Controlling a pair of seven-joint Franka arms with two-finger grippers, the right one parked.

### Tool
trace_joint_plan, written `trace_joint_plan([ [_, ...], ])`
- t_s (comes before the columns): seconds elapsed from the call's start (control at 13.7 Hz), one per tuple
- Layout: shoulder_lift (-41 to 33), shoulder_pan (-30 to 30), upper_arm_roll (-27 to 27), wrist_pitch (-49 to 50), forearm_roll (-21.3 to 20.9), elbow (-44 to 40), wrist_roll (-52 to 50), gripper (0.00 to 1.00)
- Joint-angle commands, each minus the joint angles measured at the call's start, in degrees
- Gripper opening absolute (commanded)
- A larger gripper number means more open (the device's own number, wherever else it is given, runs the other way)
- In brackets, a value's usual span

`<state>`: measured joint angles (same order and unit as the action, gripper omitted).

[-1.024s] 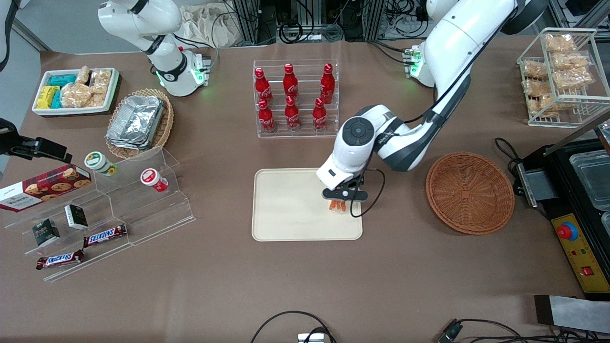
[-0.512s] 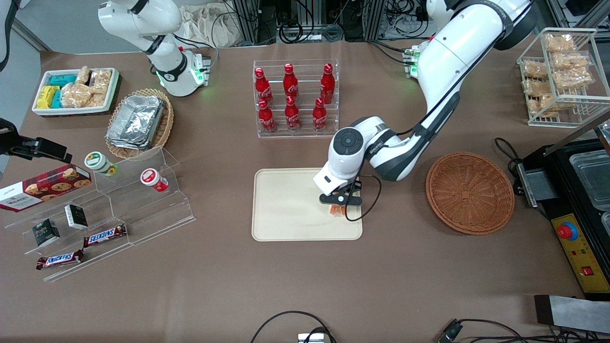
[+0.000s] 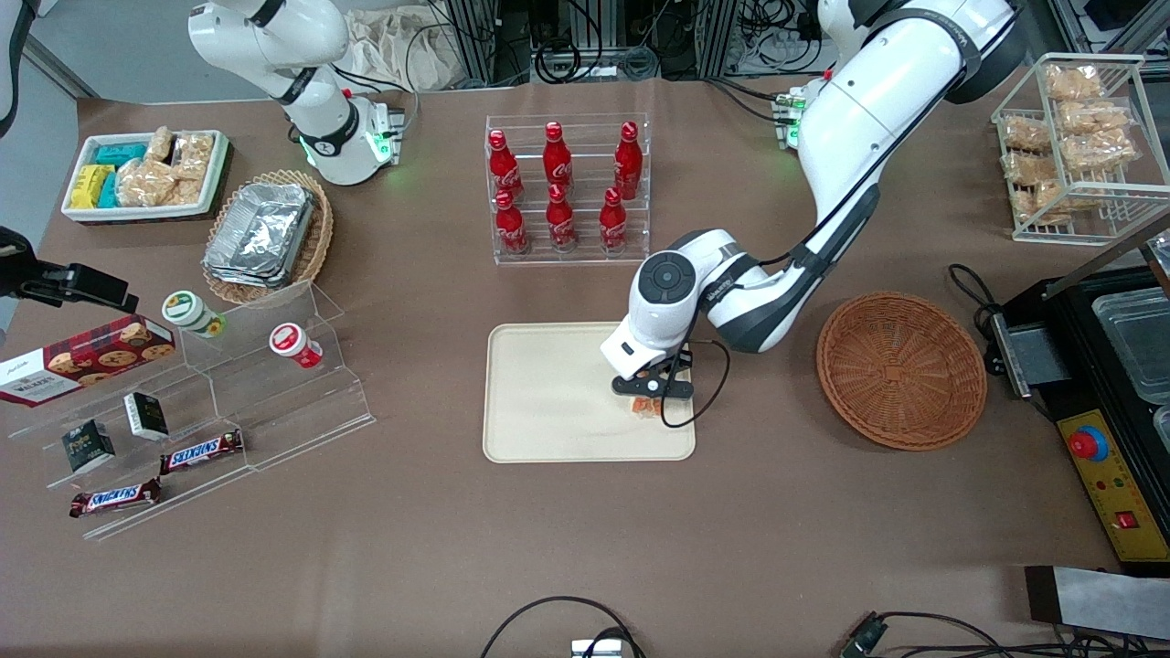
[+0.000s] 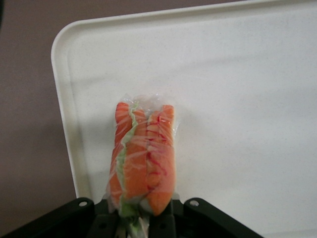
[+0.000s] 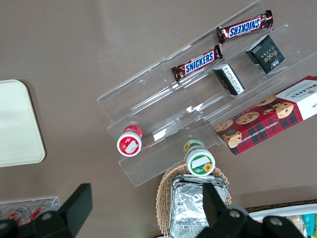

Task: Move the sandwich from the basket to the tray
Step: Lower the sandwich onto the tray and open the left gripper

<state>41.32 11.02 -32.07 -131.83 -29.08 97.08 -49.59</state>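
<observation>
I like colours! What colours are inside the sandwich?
Orange and green in the sandwich, held by the gripper above the tray; left wrist view.

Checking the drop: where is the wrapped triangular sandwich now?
The sandwich is in the left gripper, shut on it, over the cream tray near its basket-side edge.

orange-green sandwich (image 4: 141,158), cream tray (image 3: 548,384), black hand (image 3: 651,391)

My table (image 3: 585,539) has a brown surface. Directly on it lie the cream tray (image 3: 548,402), the reddish-brown basket (image 3: 901,369), a clear bottle rack (image 3: 567,187), an acrylic stepped shelf (image 3: 228,402) and a white snack bin (image 3: 146,178). My gripper (image 3: 651,395) is above the tray.
</observation>
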Motion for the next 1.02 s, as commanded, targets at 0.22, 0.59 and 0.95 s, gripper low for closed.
trace_joint_plan([
  [0.22, 2.18, 1.11, 0.34, 1.23, -5.64, -1.98, -4.81, 0.63],
  [0.59, 1.57, 0.41, 0.34, 1.23, -5.64, -2.15, -4.82, 1.0],
  [0.95, 0.6, -0.82, 0.17, 6.14, -4.59, -7.5, -4.29, 1.0],
])
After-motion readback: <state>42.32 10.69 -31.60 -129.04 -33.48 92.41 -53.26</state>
